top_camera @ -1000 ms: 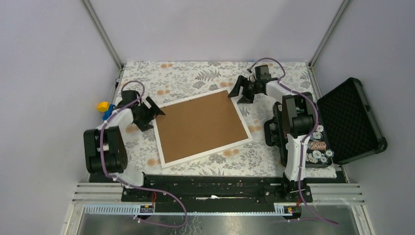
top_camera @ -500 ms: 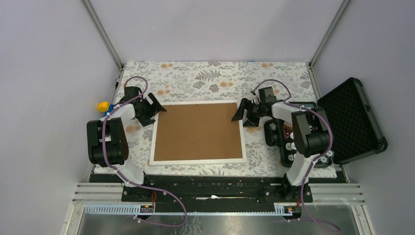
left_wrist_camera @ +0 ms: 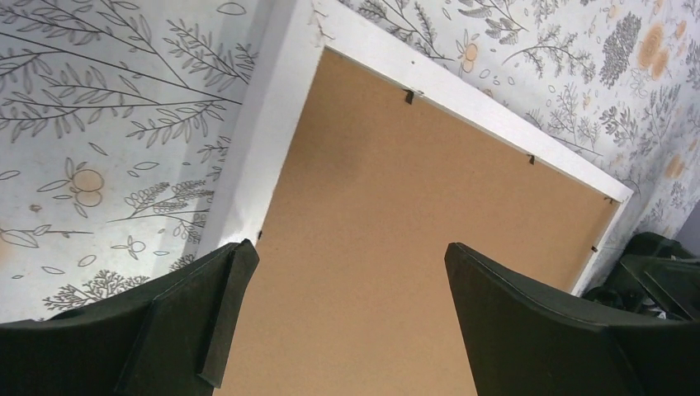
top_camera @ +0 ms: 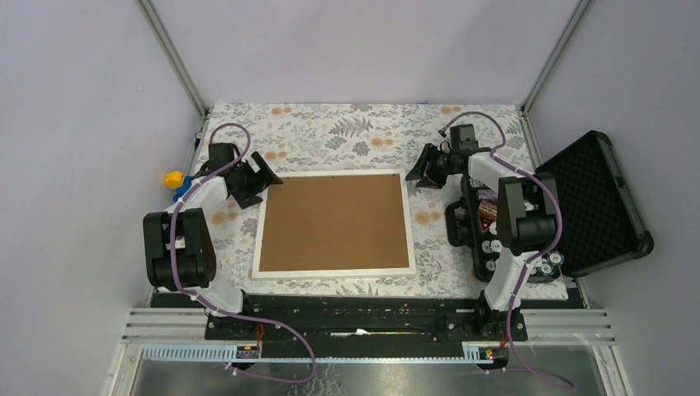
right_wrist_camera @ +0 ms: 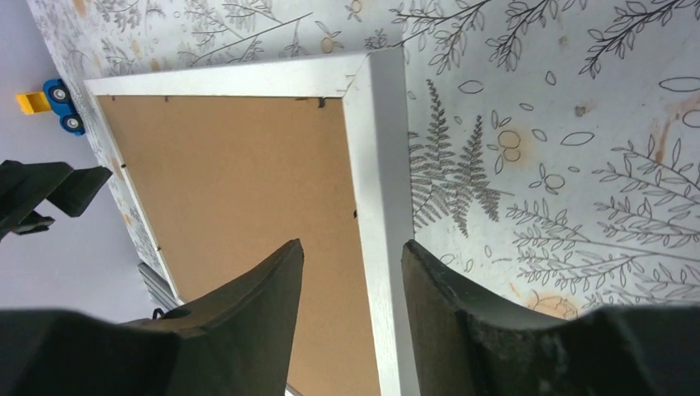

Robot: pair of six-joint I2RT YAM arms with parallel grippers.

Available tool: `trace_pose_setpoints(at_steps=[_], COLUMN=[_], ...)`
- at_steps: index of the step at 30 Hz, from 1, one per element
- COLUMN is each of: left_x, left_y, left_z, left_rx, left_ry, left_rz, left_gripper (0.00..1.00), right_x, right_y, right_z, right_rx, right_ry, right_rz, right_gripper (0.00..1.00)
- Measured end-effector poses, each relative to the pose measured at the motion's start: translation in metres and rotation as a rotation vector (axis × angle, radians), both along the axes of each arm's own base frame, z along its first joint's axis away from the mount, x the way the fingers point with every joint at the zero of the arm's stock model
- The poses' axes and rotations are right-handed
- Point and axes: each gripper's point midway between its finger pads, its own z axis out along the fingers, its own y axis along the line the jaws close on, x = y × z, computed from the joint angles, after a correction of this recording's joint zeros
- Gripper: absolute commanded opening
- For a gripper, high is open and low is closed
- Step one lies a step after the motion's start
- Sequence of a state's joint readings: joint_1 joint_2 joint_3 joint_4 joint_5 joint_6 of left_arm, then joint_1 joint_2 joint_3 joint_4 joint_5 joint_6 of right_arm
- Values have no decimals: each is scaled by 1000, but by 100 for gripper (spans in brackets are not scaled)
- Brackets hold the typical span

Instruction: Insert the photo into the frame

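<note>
The white frame (top_camera: 258,224) lies flat on the flowered cloth, square to the table, with a brown backing board (top_camera: 334,221) filling it. The photo is hidden. My left gripper (top_camera: 266,181) hovers at the frame's far left corner. In the left wrist view it (left_wrist_camera: 347,247) stands wide open above the board (left_wrist_camera: 396,190), beside the frame's white edge (left_wrist_camera: 272,124). My right gripper (top_camera: 418,179) is at the far right corner. In the right wrist view it (right_wrist_camera: 352,245) is open with narrower jaws above the frame's white edge (right_wrist_camera: 380,148), holding nothing.
An open black case (top_camera: 590,202) stands at the right edge, with small items (top_camera: 528,247) in its tray beside the right arm. A yellow and blue toy (top_camera: 175,181) lies by the left wall. Metal posts and walls close in the table.
The frame turned from skewed to square with the table. My right gripper swung in along the frame's right edge, then back to the far right corner, its jaws narrowing. The left gripper shifted slightly.
</note>
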State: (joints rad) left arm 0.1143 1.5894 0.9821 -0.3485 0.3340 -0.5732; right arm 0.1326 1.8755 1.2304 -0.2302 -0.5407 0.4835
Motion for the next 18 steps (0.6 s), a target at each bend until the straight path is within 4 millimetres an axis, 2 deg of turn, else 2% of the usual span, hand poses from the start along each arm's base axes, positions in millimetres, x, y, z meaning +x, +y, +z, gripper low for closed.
trace_pose_setpoints(at_steps=[7, 14, 18], left_x=[-1, 0, -1], left_y=[-7, -10, -12], left_z=[3, 5, 5], left_rx=[-26, -45, -53], left_ry=[-7, -10, -9], left_rz=[-21, -27, -27], left_gripper=[96, 96, 96], right_x=[-7, -11, -11], right_y=[-1, 1, 4], right_z=[-30, -46, -46], right_rx=[-16, -5, 9], right_ry=[73, 114, 116], right_rz=[33, 48, 54], right_gripper=[43, 39, 38])
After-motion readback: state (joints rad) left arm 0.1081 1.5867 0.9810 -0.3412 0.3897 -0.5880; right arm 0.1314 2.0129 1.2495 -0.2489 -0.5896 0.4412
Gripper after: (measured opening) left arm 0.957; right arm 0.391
